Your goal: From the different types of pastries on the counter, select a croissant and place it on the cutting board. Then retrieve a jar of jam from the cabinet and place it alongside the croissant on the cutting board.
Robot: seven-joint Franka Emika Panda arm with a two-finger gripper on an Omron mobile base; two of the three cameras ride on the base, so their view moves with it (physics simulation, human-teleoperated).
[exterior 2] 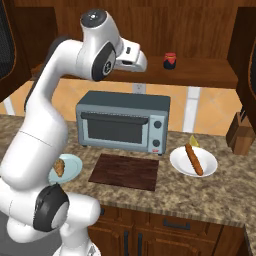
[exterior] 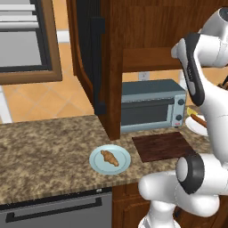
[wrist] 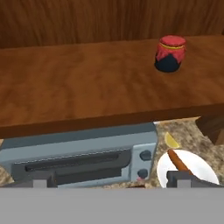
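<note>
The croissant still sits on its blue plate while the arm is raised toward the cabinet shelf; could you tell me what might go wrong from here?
1. The croissant may get skipped, leaving the cutting board bare.
2. The jar of jam stands far along the shelf; a clumsy reach could topple it.

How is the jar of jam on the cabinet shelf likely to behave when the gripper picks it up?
The jar of jam looks squat and stands upright on the flat shelf, so it probably won't tip easily. Its rounded sides may slip or roll if laid down. It looks small, so likely light.
</note>
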